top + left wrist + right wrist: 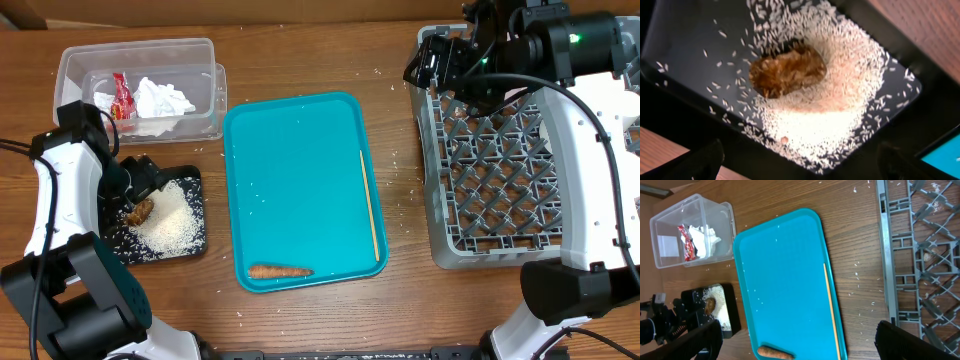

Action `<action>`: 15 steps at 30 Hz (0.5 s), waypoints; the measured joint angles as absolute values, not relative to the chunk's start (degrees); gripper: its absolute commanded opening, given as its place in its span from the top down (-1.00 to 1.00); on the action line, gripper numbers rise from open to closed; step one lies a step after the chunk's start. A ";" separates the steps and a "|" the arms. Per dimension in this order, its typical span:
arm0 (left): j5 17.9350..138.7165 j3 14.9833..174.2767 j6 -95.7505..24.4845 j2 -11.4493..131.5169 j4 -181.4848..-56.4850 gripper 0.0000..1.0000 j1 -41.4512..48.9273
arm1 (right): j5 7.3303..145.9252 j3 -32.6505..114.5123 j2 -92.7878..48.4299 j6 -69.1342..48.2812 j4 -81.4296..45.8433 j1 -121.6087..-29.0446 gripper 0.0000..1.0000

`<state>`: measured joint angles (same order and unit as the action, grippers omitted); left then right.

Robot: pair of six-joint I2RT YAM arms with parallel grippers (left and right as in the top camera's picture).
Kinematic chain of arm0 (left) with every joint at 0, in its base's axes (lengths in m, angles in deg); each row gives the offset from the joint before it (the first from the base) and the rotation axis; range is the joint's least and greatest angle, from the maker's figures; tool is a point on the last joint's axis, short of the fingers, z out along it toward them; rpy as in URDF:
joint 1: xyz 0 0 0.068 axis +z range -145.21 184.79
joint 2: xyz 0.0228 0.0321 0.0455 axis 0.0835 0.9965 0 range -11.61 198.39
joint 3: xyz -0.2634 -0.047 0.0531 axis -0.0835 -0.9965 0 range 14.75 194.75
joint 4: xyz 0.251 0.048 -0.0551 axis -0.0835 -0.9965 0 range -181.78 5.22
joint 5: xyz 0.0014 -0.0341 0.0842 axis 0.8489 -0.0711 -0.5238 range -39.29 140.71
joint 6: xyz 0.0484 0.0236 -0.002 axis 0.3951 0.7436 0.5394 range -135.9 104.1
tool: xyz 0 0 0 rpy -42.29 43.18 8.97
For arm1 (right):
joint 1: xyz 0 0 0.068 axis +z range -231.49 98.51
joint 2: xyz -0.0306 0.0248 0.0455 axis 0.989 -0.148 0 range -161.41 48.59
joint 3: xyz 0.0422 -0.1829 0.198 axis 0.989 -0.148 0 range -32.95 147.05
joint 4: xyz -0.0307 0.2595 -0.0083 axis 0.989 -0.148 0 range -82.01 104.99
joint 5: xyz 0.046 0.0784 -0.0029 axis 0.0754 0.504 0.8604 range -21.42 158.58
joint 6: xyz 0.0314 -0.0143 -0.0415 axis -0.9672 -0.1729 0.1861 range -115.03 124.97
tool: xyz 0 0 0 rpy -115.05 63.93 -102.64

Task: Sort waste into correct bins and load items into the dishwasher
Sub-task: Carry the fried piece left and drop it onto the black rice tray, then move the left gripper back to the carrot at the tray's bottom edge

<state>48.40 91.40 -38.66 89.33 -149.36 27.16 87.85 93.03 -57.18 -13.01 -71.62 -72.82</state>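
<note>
Left pincer (800, 161) wide, empty, above scrap (787, 70) in black bin (685, 45). Plan: I close it over the scrap. Right pincer (802, 341) wide.

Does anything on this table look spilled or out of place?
Loose rice grains are scattered on the wooden table between the teal tray and the dish rack, a few on the tray itself. The main pile sits in the black tray, so these look spilled.

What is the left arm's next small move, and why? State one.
Probably close the left gripper over the brown lump in the black tray: its jaws stand open and empty, and the lump lies below them in the rice.
</note>
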 measured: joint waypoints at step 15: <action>68.03 91.40 -27.69 89.33 -157.79 -0.82 12.95 | 87.87 93.03 -57.18 -13.03 -71.64 -72.82 -1.00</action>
